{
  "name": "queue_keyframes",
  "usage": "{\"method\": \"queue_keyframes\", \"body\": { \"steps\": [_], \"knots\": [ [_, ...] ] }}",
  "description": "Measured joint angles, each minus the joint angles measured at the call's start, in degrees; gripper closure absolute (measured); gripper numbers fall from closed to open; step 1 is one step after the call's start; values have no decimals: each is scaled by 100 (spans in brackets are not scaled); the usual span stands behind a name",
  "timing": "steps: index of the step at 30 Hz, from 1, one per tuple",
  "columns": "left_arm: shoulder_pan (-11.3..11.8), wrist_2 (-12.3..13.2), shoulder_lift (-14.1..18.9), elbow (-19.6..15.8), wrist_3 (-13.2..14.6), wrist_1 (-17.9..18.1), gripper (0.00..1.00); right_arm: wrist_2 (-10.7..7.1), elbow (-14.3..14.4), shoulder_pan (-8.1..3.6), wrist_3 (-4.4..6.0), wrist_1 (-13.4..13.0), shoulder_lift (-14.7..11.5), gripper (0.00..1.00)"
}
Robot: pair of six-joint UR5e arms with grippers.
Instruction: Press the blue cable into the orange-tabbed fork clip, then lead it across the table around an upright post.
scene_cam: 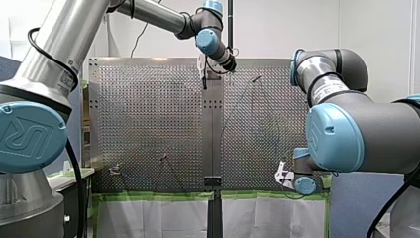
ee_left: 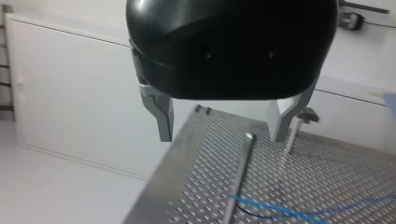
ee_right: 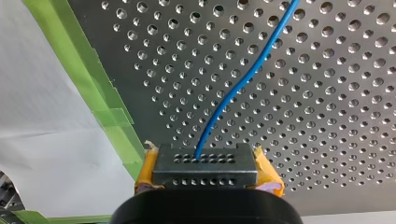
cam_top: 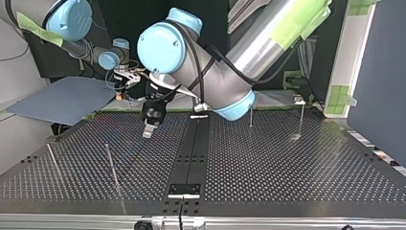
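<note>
Presently, my right gripper (ee_right: 204,161) is sitting at the perforated table's (ee_right: 327,116) edge, at about 5 o'clock in the front view. Its yellow pads (ee_right: 145,170) are pressing in on a black perforated block, and it is gripping the blue cable (ee_right: 243,79). The cable is coming out of the top of that block and running ahead of the gripper in a gentle curve, lying on the table. Just beside the gripper, a strip of green tape (ee_right: 112,107) is lining the table's edge, with a white sheet (ee_right: 42,116) beyond it.

My left gripper (ee_left: 224,135) is hanging above the table at about 12 o'clock in the front view, and at about 9 o'clock in the top view. Its metal fingers (ee_left: 161,116) are standing spread wide, holding nothing. Ahead of them an upright post (ee_left: 240,177) is rising from the table. Past the base of this post, another stretch of the cable is lying on the perforated surface, well apart from the fingers. A second post (ee_left: 290,140) is standing just beyond one fingertip.
</note>
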Motion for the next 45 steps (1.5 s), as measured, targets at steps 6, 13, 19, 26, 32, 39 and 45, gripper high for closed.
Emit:
{"method": "queue_keyframes", "body": {
  "steps": [6, 13, 19, 26, 32, 39, 45],
  "knots": [
    [31, 74, 312, -311, -172, 308, 2, 0, -1, 2, -4, 0, 0, 100],
    [12, 80, 646, -646, -124, 642, 2, 4, -1, 0, -10, -4, 0, 100],
    [-16, 86, 933, -934, 138, 930, 2, 3, 0, 0, -15, -2, 0, 100],
    [-49, 87, 1313, -1314, 320, 1308, 2, 8, -1, 0, -18, 0, 0, 100],
    [-72, 73, 1604, -1604, 343, 1602, 2, 9, -1, 0, -28, 0, 0, 100],
    [-90, 61, 1951, -1951, 391, 1949, 2, 9, -1, 0, -33, 0, 0, 100],
    [-107, 49, 2246, -2246, 397, 2241, 2, 4, -1, 1, -37, 0, 0, 100]
  ]
}}
